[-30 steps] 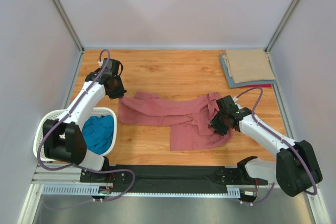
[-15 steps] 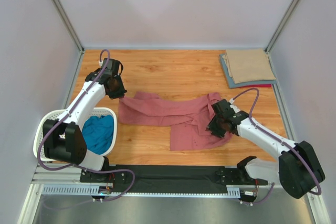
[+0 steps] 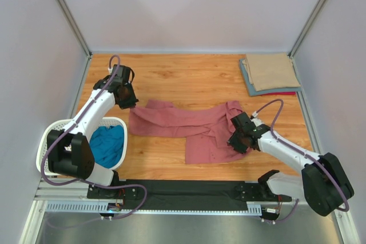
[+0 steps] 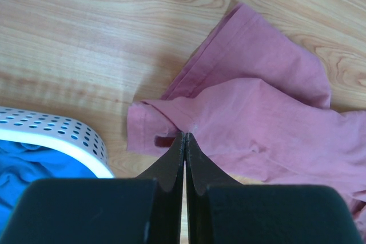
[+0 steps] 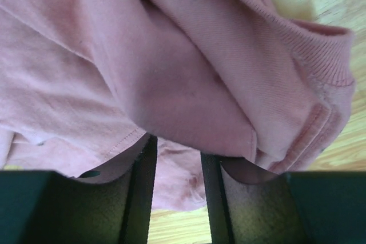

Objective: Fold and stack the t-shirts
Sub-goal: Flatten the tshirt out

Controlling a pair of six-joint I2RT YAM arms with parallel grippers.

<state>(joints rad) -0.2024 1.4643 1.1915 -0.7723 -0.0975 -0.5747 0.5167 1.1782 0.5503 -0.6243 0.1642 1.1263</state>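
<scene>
**Flattening rose-red t-shirt (image 3: 189, 127): each end under its own arm**

Lying across mid-frame in top view, running lengthwise left-to-right, w/ a flap hanging toward bottom edge. Sitting at shirt's upper-left corner: left gripper (image 3: 129, 105), jaws pressed together, apparently nipping cloth edge, just above basket (image 3: 48, 135) at lower left. Hovering over bunched right end: right gripper (image 3: 234, 140), jaws partly apart, cloth crowding the tips; not showing whether actually clamped. Probably needing a pull outward along that left-right axis, each arm taking its nearer end. Waiting at upper right: folded stack (image 3: 271, 74).
</scene>
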